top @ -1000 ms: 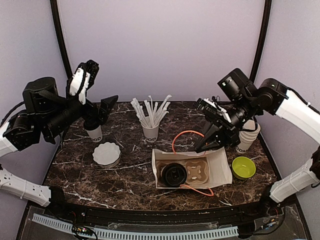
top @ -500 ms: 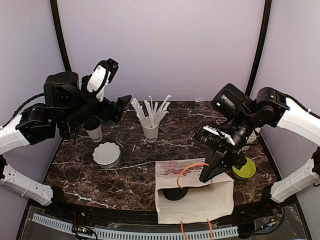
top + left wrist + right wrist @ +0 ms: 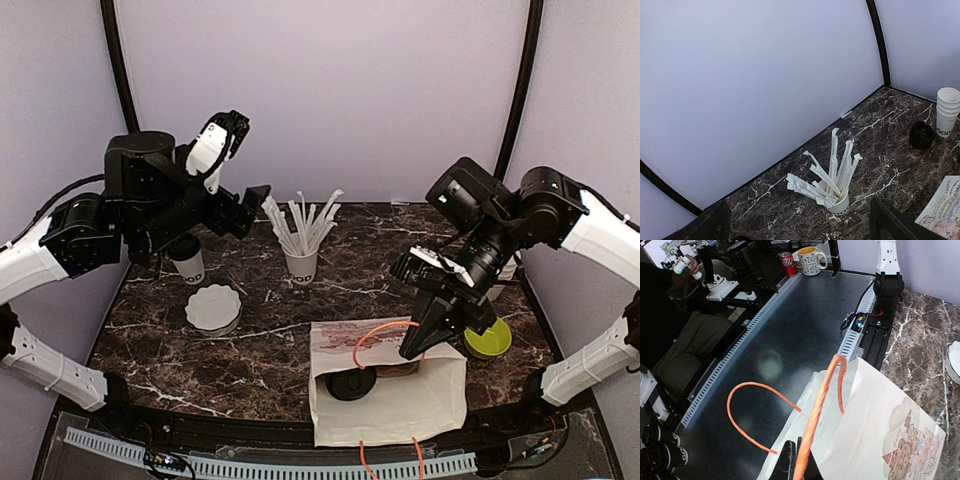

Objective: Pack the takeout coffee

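First lidded cup (image 3: 350,383): located inside the paper bag (image 3: 400,410) at 5 o'clock on the table (image 3: 270,350). Only its black lid showed through the open mouth, with the brown carrier (image 3: 402,368) at its 3 o'clock.

Second lidded cup (image 3: 189,266): stood upright at 10 o'clock on the table, well apart from the bag. Its top merged with my left arm above it, so the lid could not be told apart.

Bag: the near wall lay spread toward 6 o'clock, its orange cords hanging over the near table edge. The printed wall was held up by its orange handle (image 3: 375,332).

My right gripper (image 3: 410,350): clamped on that orange handle, above the bag's 3 o'clock side. The right wrist view showed the cord pinched between the fingers.

My left gripper (image 3: 252,198): raised above the table at 11 o'clock, holding nothing. Its fingers (image 3: 710,225) stood wide apart in the left wrist view.

Surroundings:
- straw cup (image 3: 300,262) at 12 o'clock, near centre
- white fluted dish (image 3: 212,308) at 9 o'clock, near the second cup
- green bowl (image 3: 487,338) at 4 o'clock, just beside the bag
- stack of lidless cups (image 3: 947,112) at 3 o'clock, with a black round item (image 3: 922,134) beside it
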Robot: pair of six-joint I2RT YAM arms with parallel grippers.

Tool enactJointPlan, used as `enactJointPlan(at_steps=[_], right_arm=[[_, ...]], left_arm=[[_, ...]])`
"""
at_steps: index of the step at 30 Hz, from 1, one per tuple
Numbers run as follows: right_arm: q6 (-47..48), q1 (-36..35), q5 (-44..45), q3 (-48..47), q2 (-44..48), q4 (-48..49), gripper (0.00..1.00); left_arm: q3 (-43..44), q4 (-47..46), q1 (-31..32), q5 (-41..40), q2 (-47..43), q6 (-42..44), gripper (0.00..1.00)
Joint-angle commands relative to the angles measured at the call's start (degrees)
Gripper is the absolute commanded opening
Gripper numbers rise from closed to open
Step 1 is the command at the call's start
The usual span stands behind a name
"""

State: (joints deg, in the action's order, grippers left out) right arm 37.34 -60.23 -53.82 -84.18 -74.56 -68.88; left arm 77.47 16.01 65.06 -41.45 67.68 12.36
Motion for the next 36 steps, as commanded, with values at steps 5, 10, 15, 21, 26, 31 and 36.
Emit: enactJointPlan(at_steps=[5,10,15,21,26,31,36], right_arm=[[-3.96,2.14,13.57,-3.62,0.08,6.16,0.00],[-4.98,7.70,20.38,-2.14,-1.29,11.36,0.00],[-5.78,13.78,24.87,-2.77,-3.98,16.45,0.00],[-7.86,19.43,25.99,-7.46,-8.98,21.86,0.00],[-8.69,21.37,26.40,-9.26,-13.98,24.28,0.00],[-9.52,22.30,25.44,-11.07,-17.25,25.36,0.00],[-10.26,22.81,24.70,-14.08,-19.87,25.92,0.01]], left_arm=[[6.47,15.32,-2.27,-4.88,3.50,-11.00,0.98],[7.03,24.20,-6.22,-3.76,4.28,-18.07,0.96],[6.40,28.88,-12.06,1.65,3.99,-23.07,0.94],[3.41,29.78,-17.90,4.97,2.64,-24.00,0.94],[-0.04,30.02,-22.44,9.17,1.87,-24.94,0.96],[-1.57,33.04,-28.33,15.07,3.45,-26.90,0.98],[-2.06,33.05,-36.94,21.88,6.28,-26.14,0.99]])
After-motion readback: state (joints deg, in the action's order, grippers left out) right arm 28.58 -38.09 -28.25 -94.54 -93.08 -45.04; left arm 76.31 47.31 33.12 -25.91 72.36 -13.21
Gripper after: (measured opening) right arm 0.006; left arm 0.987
